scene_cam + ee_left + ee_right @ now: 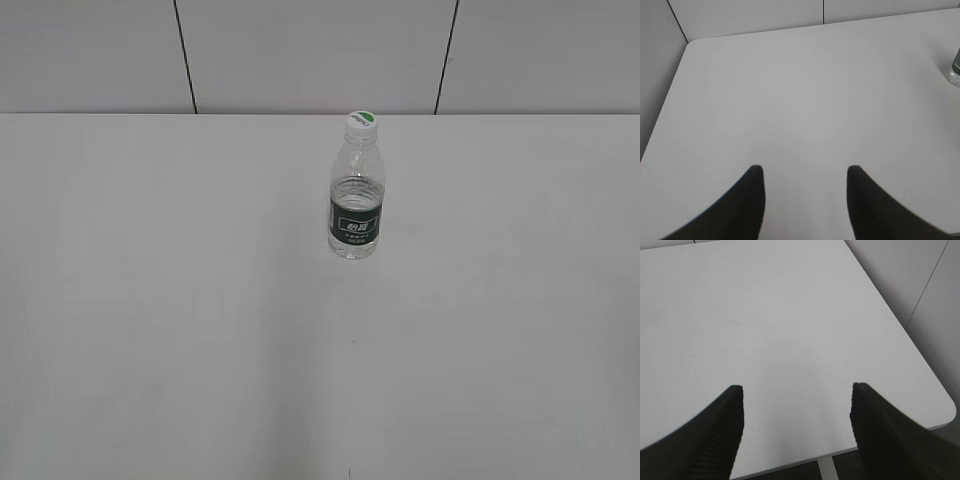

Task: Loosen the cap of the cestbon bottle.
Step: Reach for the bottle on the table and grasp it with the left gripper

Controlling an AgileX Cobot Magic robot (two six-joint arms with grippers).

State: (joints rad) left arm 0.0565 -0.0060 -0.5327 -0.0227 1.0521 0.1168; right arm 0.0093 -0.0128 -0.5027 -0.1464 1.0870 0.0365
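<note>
Here, the left gripper (pixel 805 172) is hovering with jaws apart over a white table (pixel 150 330). The cestbon bottle (pixel 356 195), white cap (pixel 361 122) on, green label's lettering unreadable, is standing upright near grey wall panels (pixel 300 50). The right gripper (pixel 796 390) is spread wide, holding nothing.

worktop (pixel 200 330): plain white, rounded corners | wall (pixel 310 50) behind worktop: pale grey panels, thin dark seams | light: soft, even | floor below worktop edge: dark

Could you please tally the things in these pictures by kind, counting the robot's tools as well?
Bottles: 1, the cestbon bottle
Caps: 1, the cap on it
Tools: 2, the left tool and the right tool, both open
Total: 4
</note>
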